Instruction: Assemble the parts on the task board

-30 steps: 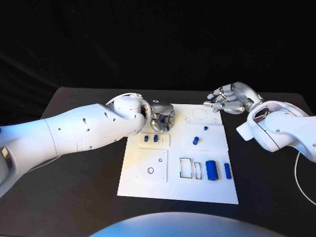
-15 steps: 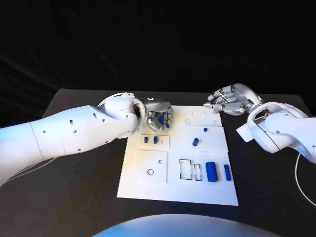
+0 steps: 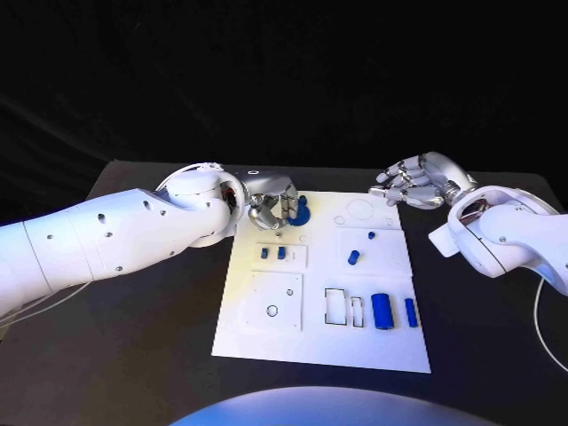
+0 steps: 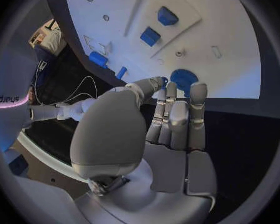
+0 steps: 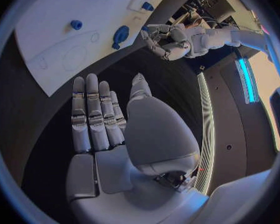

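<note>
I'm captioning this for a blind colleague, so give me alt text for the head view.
The robot's left hand holds a small blue piece beside a round blue part at the far left corner of the white task board, which lies on a black table. The right hand hovers empty with fingers apart beyond the board's far right corner. More small blue parts lie across the board.

A black table (image 3: 130, 355) is seen under a wholly dark backdrop (image 3: 284, 80); no wall detail can be made out there. In the right wrist view, a dark floor (image 5: 230, 114) is crossed by a pale light strip (image 5: 208, 134), and a cyan-lit panel (image 5: 247, 79) is seen beside it.
</note>
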Motion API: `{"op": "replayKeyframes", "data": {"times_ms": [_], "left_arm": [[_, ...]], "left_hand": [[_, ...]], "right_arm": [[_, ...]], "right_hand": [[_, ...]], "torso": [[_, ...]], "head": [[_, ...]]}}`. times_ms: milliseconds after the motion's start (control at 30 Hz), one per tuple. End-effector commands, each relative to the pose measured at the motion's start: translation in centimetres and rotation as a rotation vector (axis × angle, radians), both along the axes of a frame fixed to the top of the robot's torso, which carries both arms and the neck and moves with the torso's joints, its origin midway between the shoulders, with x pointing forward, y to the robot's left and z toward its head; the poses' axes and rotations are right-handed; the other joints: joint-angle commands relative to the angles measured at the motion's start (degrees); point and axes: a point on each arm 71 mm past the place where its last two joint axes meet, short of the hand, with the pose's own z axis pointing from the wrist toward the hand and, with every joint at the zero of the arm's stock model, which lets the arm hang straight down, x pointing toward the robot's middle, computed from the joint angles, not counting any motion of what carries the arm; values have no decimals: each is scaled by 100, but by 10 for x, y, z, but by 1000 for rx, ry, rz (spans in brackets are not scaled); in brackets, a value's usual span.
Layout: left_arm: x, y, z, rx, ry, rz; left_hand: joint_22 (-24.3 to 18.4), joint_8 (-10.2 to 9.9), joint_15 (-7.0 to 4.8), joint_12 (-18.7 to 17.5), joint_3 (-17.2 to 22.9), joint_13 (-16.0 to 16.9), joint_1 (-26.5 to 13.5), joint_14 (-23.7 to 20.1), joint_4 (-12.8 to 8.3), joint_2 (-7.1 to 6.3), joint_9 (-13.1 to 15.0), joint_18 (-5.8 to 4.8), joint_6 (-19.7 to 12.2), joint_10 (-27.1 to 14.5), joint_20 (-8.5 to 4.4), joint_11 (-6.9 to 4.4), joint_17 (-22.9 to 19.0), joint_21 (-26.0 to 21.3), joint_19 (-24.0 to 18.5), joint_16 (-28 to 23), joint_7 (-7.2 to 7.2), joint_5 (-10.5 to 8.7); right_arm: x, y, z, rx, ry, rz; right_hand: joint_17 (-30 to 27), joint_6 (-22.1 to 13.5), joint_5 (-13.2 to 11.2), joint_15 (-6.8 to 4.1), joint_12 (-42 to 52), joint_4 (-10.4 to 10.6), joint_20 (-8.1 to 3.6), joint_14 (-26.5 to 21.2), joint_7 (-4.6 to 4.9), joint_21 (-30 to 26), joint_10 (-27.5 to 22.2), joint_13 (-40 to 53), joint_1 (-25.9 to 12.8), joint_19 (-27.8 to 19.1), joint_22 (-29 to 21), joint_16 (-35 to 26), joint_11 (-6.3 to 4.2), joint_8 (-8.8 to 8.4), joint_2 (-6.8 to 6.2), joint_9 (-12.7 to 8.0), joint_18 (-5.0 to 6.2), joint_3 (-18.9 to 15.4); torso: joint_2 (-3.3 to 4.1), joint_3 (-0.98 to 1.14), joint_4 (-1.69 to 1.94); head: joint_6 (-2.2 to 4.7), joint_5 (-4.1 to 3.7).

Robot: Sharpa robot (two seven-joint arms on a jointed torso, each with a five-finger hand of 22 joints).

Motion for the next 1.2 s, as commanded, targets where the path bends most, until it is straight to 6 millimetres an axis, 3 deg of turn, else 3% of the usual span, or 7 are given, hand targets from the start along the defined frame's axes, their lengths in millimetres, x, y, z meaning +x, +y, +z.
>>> {"op": "replayKeyframes", "data": {"times_ms": [33,533,1200], "left_arm": [[1,6,-4,9,32,23],[2,19,-16,60,80,45],[0,18,-20,58,107,37]], "left_hand": [[-5,-28,-11,-20,-30,-5,-65,29,-1,8,4,-30,37,43,16,7,-5,11,29,17,13,-1],[-6,-42,-12,-50,-28,-7,-77,6,-2,-1,8,-30,49,61,18,1,-74,7,26,2,5,-3],[-33,-59,-13,-78,-30,-10,-86,-17,-7,-14,10,-25,53,74,19,3,-136,-9,6,-15,6,-7]], "right_arm": [[0,1,0,0,-4,11],[0,1,0,0,-5,11],[-1,1,0,1,-6,12]], "right_hand": [[-9,-4,0,17,-19,2,14,-42,20,-34,-16,-6,-61,-45,-10,-21,26,-38,-13,-5,30,-47],[-17,0,1,20,-21,-1,16,-46,21,-38,-17,-20,-72,-48,-18,-30,28,-46,-10,-8,30,-46],[-19,1,1,20,-22,-1,17,-47,22,-39,-17,-24,-75,-49,-21,-32,28,-49,-9,-9,30,-46]], "torso": [[6,-4,-3],[19,-4,-11],[14,0,-11]], "head": [[6,12],[0,27],[-18,24]]}}
